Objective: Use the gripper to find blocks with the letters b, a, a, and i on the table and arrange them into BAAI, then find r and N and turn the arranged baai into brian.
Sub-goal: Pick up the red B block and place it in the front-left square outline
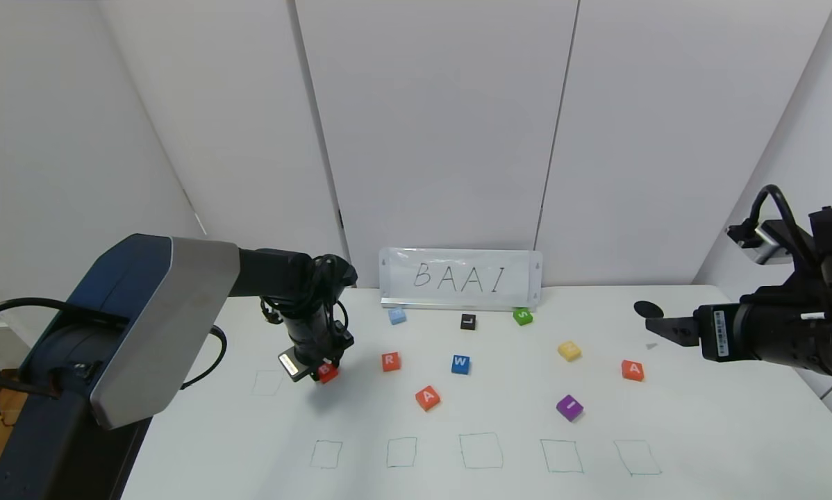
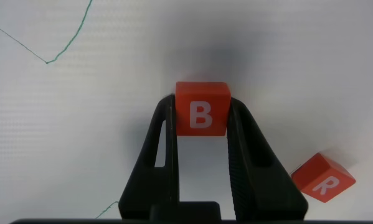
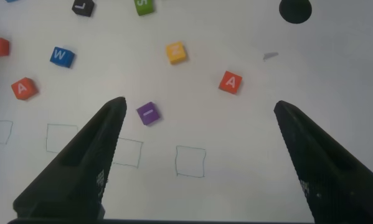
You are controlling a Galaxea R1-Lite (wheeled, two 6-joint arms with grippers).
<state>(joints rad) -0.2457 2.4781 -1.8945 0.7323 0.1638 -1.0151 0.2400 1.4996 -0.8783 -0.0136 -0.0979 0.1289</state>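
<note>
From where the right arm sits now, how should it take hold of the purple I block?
Come straight down from above and close the jaws on two opposite side faces of the purple I block. It lies flat with free table on every side, but sits turned relative to the drawn squares, so the wrist would likely need rotating to match. The right gripper is open, above the table.

On the tabletop [image 1: 701, 430] a sign [image 1: 460, 278] stands at the back edge, with three blocks in a row just before it. Nearer, the B block [image 1: 327, 372] sits at the left between the left gripper's [image 1: 322, 371] fingers, the R block [image 1: 390, 361] and W block [image 1: 460, 364] to its right. One A block [image 1: 427, 398] lies before those two; the I block [image 1: 569, 407] and the other A block [image 1: 632, 370] lie far right. A row of drawn squares [image 1: 480, 451] runs along the front.
</note>
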